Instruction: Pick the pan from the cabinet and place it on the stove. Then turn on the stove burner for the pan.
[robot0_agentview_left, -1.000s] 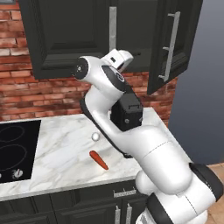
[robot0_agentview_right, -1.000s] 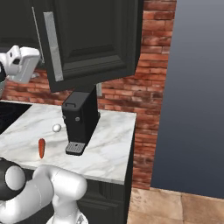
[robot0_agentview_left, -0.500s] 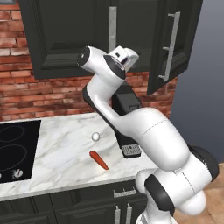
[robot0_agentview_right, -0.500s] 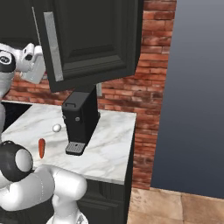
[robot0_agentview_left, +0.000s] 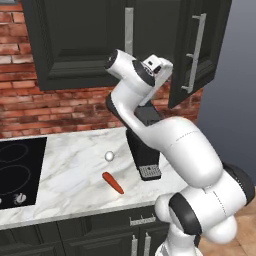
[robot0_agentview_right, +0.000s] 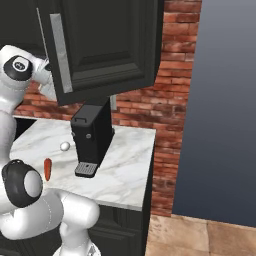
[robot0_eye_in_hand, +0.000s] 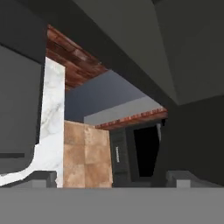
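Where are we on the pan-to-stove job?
Done: the cabinet's right door stands swung open. In hand: the gripper, open and holding nothing, is raised beside that door's inner edge. Left: the pan is not picked; the stove has no pan on it, and its knob is untouched.

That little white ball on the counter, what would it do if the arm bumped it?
The white ball looks round and sits loose on the flat marble counter, so it would probably roll away easily. It looks small, so likely light. The carrot lying near it might stop it on that side.
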